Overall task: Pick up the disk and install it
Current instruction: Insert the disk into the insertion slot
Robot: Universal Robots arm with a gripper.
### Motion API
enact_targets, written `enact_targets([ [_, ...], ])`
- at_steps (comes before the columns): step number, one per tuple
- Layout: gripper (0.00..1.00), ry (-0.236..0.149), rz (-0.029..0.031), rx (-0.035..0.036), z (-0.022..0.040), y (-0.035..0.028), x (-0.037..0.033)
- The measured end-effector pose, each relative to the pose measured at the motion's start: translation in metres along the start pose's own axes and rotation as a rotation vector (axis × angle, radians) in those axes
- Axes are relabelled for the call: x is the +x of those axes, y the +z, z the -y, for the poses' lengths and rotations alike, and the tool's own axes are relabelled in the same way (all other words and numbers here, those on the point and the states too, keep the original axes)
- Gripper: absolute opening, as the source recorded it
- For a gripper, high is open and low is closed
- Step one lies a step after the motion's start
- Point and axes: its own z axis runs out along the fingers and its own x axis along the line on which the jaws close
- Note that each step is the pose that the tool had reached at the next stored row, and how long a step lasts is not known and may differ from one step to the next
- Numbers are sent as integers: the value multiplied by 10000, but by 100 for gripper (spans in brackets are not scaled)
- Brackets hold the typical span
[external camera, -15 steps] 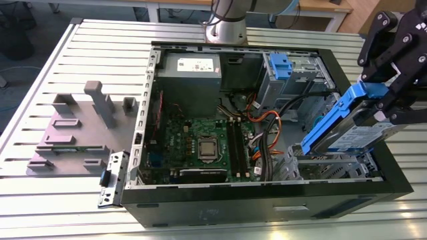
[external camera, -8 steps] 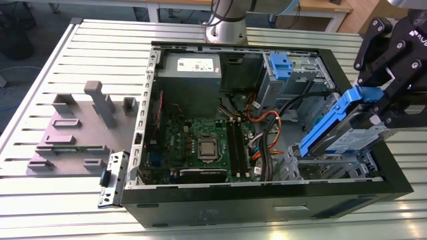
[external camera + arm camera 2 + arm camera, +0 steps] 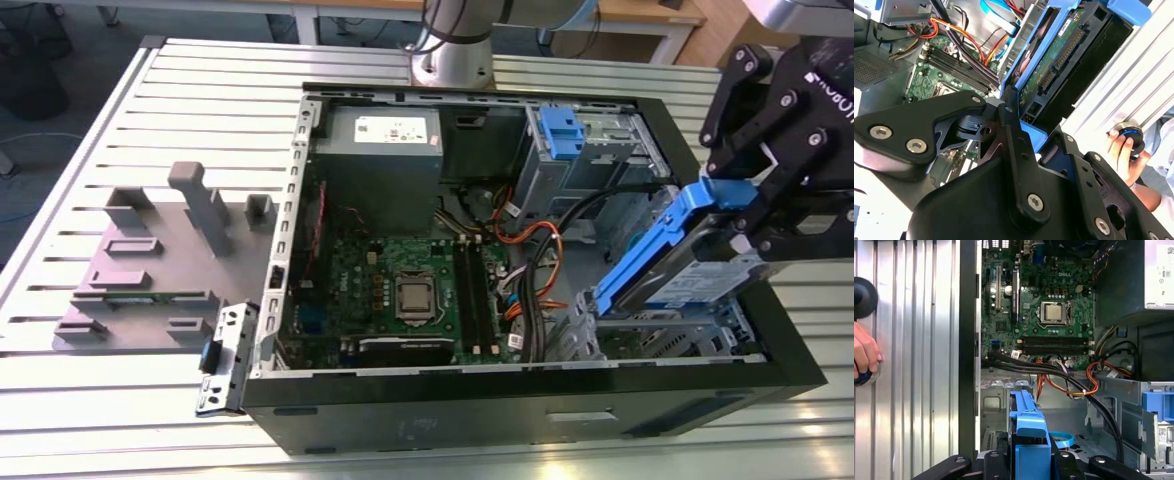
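Observation:
The disk (image 3: pixel 683 262), a silver drive in a blue carrier bracket, hangs tilted on edge over the open computer case (image 3: pixel 534 400), at the exterior view's right. Its lower end dips toward the metal bay (image 3: pixel 654 335) in the case's near right corner. My black gripper (image 3: pixel 750 228) is shut on the disk's upper end. In the second wrist view the disk's (image 3: pixel 1064 55) green circuit board and connectors face the camera, with the gripper (image 3: pixel 1034 131) clamped on the bracket. In the first wrist view the blue bracket (image 3: pixel 1026 422) rises between the gripper's (image 3: pixel 1029 462) fingers.
Inside the case lie the motherboard (image 3: pixel 414 290), orange and black cables (image 3: pixel 527 250), a grey power supply (image 3: pixel 380 140) and a drive cage with a blue latch (image 3: pixel 561 135). A grey fixture (image 3: pixel 160 250) sits on the slatted table. A person's hand (image 3: pixel 864 352) holds a knob beside the case.

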Motion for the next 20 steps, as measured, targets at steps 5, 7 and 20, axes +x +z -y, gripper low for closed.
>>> enact_targets([
  [5,37,-3,-2,-1,-12,32,2],
  [7,37,-3,-1,-1,-14,47,3],
  [20,37,-9,-43,2,-50,100,-14],
])
